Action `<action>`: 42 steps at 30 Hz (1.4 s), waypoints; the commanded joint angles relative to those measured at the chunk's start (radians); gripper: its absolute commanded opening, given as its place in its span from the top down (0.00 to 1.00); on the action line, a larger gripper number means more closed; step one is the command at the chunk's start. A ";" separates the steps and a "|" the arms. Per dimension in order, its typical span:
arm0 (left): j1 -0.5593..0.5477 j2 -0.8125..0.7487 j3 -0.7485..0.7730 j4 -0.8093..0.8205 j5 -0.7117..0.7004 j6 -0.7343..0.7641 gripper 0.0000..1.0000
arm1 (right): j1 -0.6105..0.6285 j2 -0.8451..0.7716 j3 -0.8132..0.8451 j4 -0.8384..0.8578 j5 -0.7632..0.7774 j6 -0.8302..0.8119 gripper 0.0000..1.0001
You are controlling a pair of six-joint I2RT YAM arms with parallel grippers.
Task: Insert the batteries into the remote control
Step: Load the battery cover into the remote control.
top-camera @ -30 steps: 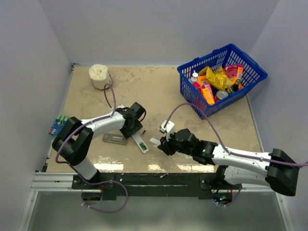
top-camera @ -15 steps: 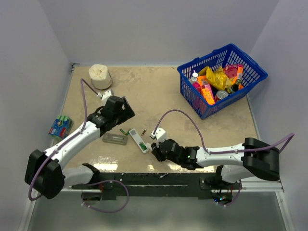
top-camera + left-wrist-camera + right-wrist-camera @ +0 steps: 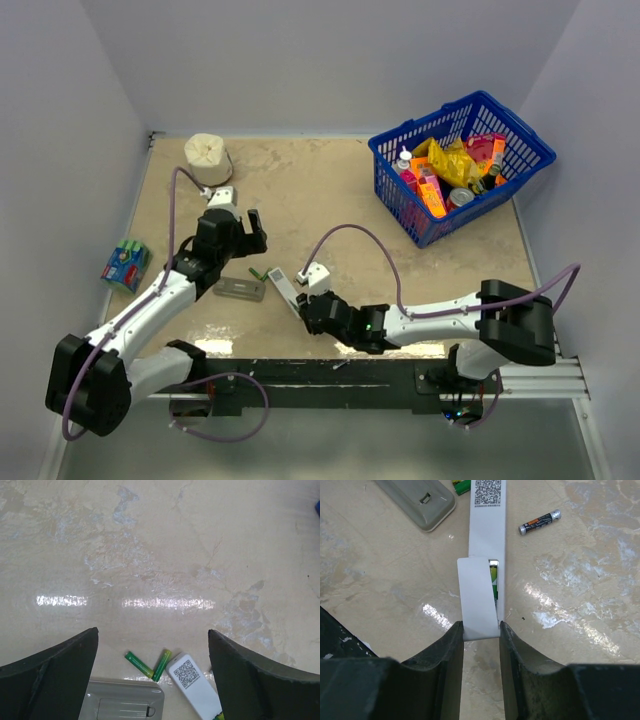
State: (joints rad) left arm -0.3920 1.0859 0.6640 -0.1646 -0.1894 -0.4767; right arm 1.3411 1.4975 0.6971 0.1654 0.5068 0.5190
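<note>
The white remote control [image 3: 488, 515] lies back up on the table, its QR label showing and its battery bay open with a green battery [image 3: 494, 577] inside. My right gripper [image 3: 481, 627] is shut on the white back cover [image 3: 479, 597], which rests slightly askew over that bay. A dark battery [image 3: 539, 522] lies right of the remote. Two green batteries [image 3: 139, 664] [image 3: 161, 665] lie in a V by the remote's far end [image 3: 195, 687]. My left gripper [image 3: 152, 631] hovers open above them with nothing in it; the overhead view shows it [image 3: 240, 232] up-left of the remote [image 3: 283, 288].
A grey flat remote-like piece [image 3: 239, 289] lies left of the white remote. A shrink-wrapped pack of green cells [image 3: 123, 262] sits at the table's left edge, a paper roll [image 3: 207, 157] at the back left, and a blue basket [image 3: 398, 205] of groceries at the back right.
My left gripper has opened wide and pulled back up-left from the remote. My right gripper has carried the back cover left onto the remote's near end.
</note>
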 commanded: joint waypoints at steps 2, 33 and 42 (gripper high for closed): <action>-0.019 -0.021 -0.037 0.102 -0.016 0.070 0.05 | 0.021 0.035 0.080 -0.110 0.090 0.128 0.92; -0.071 -0.017 -0.037 0.096 -0.116 0.067 0.06 | 0.059 0.141 0.153 -0.170 0.171 0.165 0.84; -0.074 -0.015 -0.038 0.097 -0.116 0.067 0.06 | 0.059 0.158 0.170 -0.155 0.159 0.151 0.81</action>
State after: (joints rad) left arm -0.4606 1.0794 0.6277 -0.1127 -0.2848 -0.4252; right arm 1.3941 1.6440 0.8261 -0.0078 0.6369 0.6701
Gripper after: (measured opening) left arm 0.940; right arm 0.328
